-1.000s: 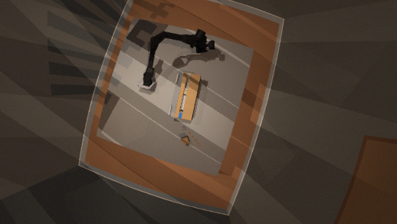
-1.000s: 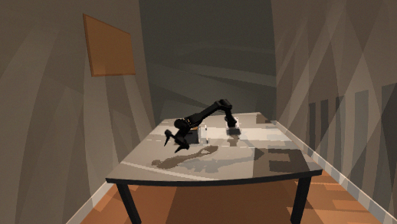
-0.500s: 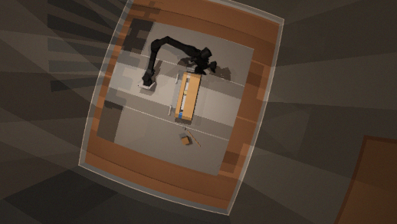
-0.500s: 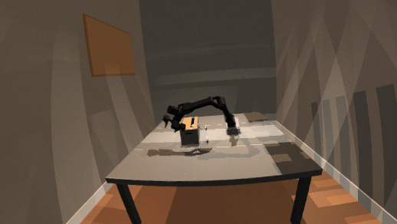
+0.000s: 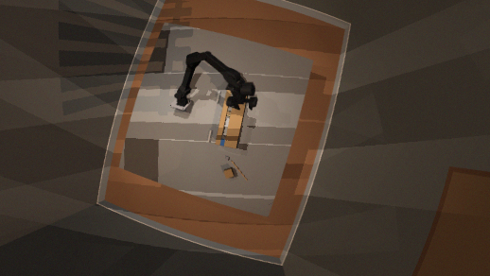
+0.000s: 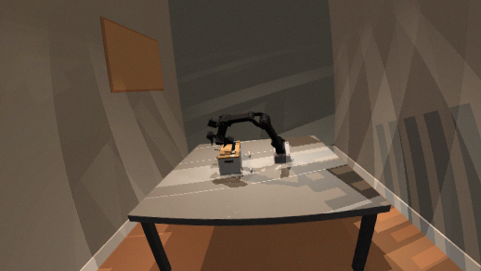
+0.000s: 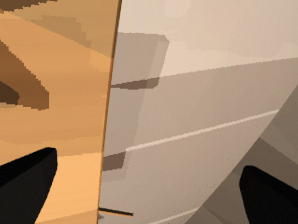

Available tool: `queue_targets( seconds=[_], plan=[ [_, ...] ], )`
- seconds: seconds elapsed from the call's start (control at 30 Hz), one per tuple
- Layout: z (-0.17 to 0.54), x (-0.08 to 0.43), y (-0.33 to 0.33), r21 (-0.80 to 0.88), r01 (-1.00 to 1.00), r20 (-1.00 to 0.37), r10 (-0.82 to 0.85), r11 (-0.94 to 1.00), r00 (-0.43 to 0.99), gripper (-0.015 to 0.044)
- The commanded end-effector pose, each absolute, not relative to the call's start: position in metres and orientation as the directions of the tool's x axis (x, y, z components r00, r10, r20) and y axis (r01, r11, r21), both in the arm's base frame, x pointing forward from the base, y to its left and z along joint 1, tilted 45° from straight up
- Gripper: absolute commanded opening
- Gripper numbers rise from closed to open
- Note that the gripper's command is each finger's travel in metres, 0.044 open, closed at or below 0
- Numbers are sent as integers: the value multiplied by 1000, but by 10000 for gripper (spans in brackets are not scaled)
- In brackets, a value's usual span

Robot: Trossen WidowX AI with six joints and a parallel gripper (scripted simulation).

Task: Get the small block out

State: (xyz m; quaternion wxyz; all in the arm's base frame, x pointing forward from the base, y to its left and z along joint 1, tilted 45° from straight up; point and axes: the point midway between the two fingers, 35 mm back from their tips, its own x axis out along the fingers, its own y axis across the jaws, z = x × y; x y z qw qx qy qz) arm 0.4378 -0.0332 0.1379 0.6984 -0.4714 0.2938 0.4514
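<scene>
A grey counter [image 6: 288,195] on black legs is seen above an orange floor [image 6: 260,248], between brownish walls, with the gripper [image 5: 246,96] spread and empty over the box [image 5: 232,124], in which a blue block [image 5: 222,141] is glimpsed.

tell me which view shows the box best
The top view shows the box best: its whole orange top and a blue patch near one end, with the open gripper over the other end. The exterior view shows it small, from one grey end. The wrist view catches only part of the top and one edge.
</scene>
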Motion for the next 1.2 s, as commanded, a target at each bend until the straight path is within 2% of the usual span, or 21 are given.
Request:
queue_targets(
  seconds=[0.0, 0.17, 0.33, 1.17],
  plan=[
    [94, 399, -63, -236, -969, -864, 440, 74, 244, 400],
    [64, 344, -86, -104, -994, -783, 618, -19, 70, 400],
    [58, 296, -101, -82, -996, -583, 812, -38, 17, 400],
    [45, 299, -89, -81, -996, -573, 820, -37, 16, 400]
  ],
)
